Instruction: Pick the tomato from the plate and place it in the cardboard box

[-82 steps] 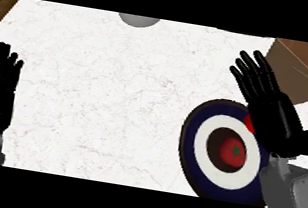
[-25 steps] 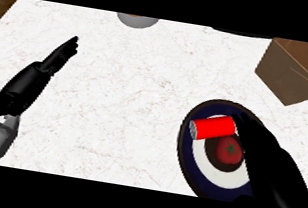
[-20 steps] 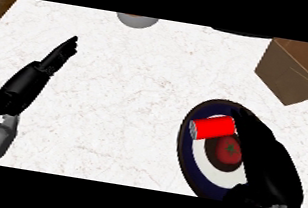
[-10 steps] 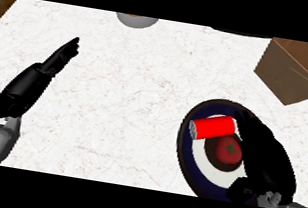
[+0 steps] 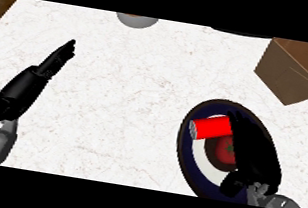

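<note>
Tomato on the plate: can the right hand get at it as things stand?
Probably yes. The right hand hangs over the plate, right beside the tomato; the red can lies on the tomato's far side, not between them.

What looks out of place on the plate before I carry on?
A red cylinder lies on its side on the plate, just up and left of the tomato, which the right hand partly covers. The cylinder is no part of the task. Nothing looks spilled or damaged.
</note>
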Robot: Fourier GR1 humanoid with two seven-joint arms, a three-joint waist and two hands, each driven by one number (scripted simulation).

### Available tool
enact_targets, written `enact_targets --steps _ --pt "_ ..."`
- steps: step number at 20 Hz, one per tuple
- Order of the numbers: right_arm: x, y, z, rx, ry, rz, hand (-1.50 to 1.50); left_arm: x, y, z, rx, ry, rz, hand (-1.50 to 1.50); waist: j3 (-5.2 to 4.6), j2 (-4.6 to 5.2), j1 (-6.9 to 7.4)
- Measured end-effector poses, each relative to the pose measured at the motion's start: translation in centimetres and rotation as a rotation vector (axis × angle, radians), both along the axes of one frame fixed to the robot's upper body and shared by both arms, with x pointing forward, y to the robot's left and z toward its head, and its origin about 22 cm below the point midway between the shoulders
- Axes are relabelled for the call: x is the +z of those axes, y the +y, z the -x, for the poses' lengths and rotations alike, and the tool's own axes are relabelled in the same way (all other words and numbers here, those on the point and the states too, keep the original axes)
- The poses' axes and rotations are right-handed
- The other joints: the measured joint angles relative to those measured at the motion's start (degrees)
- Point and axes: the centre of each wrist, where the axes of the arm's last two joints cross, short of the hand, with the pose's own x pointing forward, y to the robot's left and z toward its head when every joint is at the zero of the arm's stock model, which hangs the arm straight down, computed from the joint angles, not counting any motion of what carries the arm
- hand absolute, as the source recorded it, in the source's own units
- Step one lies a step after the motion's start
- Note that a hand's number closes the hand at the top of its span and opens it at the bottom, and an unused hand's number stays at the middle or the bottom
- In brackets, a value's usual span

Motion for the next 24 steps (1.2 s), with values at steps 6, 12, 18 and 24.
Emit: enact_targets --steps 6,12,18,24 --pt "-1.9 -0.5 -0.3 -0.036 0.015 0.039 -1.50 -0.4 0.0 -0.5 -0.008 0.004 -0.001 0.00 0.00 0.01 -0.08" --pt "-2.6 -1.5 -0.8 -0.024 0.037 0.014 1.50 0.2 -0.3 -0.4 -0.005 0.003 -0.002 0.00 0.01 0.01 -0.05" --pt "-3.9 -1.8 -1.6 0.063 -0.047 0.038 1.50 0.2 -0.6 -0.4 -0.004 -0.001 0.003 0.00 -0.22 -0.19 -0.08" --pt "-4.5 -2.4 -1.6 0.124 -0.161 0.067 1.50 0.0 0.0 0.2 -0.009 -0.002 0.000 0.00 -0.24 -0.25 -0.06"
